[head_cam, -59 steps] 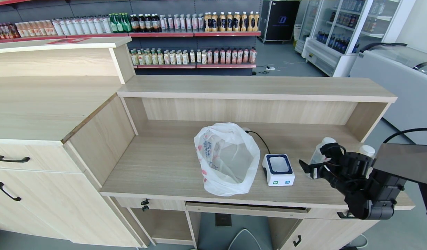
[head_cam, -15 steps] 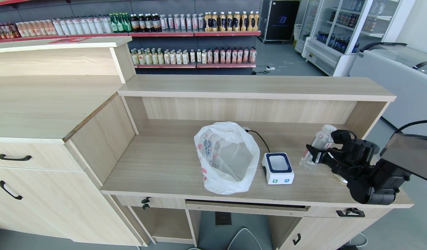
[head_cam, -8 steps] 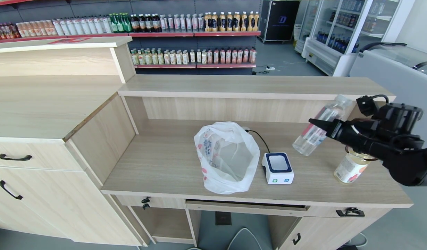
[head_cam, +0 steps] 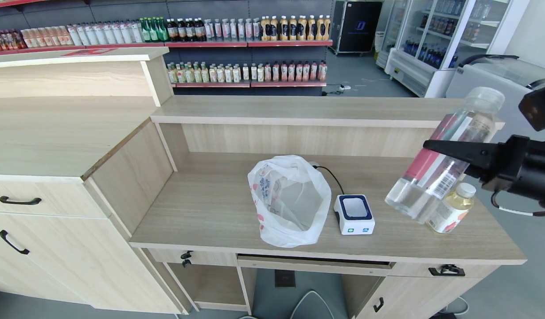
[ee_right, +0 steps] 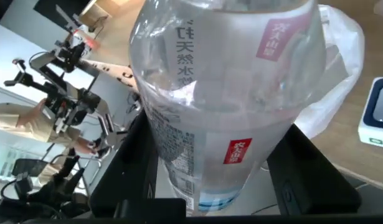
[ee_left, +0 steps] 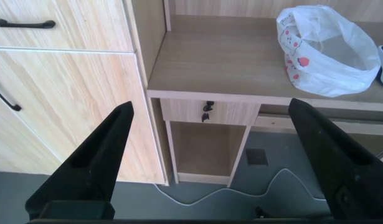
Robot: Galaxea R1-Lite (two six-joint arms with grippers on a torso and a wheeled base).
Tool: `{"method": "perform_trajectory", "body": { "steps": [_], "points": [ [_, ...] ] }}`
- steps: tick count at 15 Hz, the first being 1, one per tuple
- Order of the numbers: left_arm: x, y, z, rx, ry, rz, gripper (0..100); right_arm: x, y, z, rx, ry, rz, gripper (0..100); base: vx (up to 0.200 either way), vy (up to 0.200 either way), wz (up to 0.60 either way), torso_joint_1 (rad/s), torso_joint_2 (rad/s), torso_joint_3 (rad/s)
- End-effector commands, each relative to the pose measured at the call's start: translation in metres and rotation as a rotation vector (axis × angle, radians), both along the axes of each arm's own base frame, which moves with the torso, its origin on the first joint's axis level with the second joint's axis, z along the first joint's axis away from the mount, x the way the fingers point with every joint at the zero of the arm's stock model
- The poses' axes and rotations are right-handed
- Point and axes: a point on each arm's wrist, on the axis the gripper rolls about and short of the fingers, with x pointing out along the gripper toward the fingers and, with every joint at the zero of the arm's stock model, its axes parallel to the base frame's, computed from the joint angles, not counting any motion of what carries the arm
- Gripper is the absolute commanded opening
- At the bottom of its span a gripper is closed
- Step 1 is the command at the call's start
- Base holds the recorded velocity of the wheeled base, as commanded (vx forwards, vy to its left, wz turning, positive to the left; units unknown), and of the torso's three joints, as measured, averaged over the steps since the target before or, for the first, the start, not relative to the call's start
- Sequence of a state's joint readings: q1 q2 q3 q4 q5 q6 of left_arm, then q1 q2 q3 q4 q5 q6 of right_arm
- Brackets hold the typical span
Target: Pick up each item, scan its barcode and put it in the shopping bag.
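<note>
**Only one bottle lifted, nothing bagged yet**

A clear water bottle (head_cam: 441,164) is held up in the air, tilted, with its cap pointing up and away. It is clamped by the right gripper (head_cam: 449,154) around its middle. It is kept above the right end of the surface (head_cam: 210,208), off to the side of the scanner (head_cam: 354,215) and not over it. So the pick-up can be judged as done for this item, while the scan is not yet made.

A small yellow bottle (head_cam: 452,208) is left standing on the surface, untouched. The shopping bag (head_cam: 292,201) is open beside the scanner, and nothing can be made out inside it.

The left gripper (ee_left: 210,106) is held low by the front of the cupboards, its fingers wide apart and empty.

Scanning and bagging are left for both bottles.
</note>
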State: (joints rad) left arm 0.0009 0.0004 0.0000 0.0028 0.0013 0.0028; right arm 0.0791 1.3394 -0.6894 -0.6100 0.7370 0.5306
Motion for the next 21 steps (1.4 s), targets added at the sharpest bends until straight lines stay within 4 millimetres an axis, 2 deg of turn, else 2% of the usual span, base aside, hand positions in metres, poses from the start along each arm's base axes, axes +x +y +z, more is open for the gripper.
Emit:
{"method": "perform_trajectory", "body": {
  "steps": [1,2,4,9,13,16,21],
  "points": [
    [0.000,0.000,0.000,0.000,0.000,0.001,100,-0.043,0.007,0.018,0.014,-0.070,0.077,0,0.000,0.000,0.00,0.000,0.00,0.000],
    [0.000,0.000,0.000,0.000,0.000,0.001,100,-0.061,0.012,0.023,0.017,-0.080,0.127,0,0.000,0.000,0.00,0.000,0.00,0.000],
    [0.000,0.000,0.000,0.000,0.000,0.001,100,-0.076,0.017,0.028,0.023,-0.098,0.184,0,0.000,0.000,0.00,0.000,0.00,0.000],
    [0.000,0.000,0.000,0.000,0.000,0.001,100,-0.088,0.020,0.040,0.076,-0.099,0.238,0,0.000,0.000,0.00,0.000,0.00,0.000],
    [0.000,0.000,0.000,0.000,0.000,0.001,100,-0.109,0.015,0.055,0.129,-0.061,0.334,0,0.000,0.000,0.00,0.000,0.00,0.000],
    [0.000,0.000,0.000,0.000,0.000,0.001,100,-0.108,0.017,0.062,0.127,-0.069,0.374,0,0.000,0.000,0.00,0.000,0.00,0.000],
    [0.000,0.000,0.000,0.000,0.000,0.001,100,-0.103,0.021,0.060,0.122,-0.055,0.387,0,0.000,0.000,0.00,0.000,0.00,0.000]
  ]
}}
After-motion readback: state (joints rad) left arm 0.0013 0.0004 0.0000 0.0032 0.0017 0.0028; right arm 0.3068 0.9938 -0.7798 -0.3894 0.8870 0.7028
